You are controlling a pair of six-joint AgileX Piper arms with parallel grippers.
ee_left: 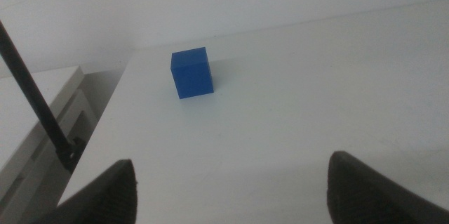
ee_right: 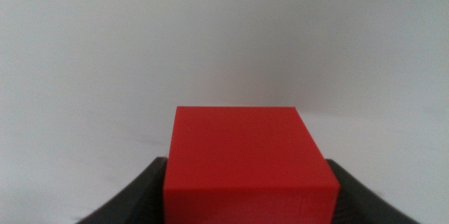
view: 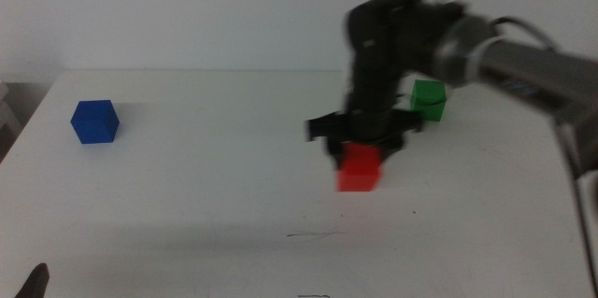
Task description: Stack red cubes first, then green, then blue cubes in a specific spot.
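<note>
Carrying the red cube (view: 359, 169) to its stacking spot, first step of three.
Left gripper (ee_left: 231, 182) waits spread, nearer than the red cube; the right gripper (view: 360, 153) pinches it; next comes setting it down, then the green cube (view: 429, 100) just behind, the blue cube (view: 94, 121) far left.

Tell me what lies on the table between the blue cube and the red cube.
Nothing: in the middle view the white table is bare between the blue cube and the red cube, which the right gripper holds.

red cube (view: 359, 169): centre, clamped in right gripper (view: 360, 149) | green cube (view: 429, 100): right of centre | blue cube (view: 94, 121): far left, upright
</note>
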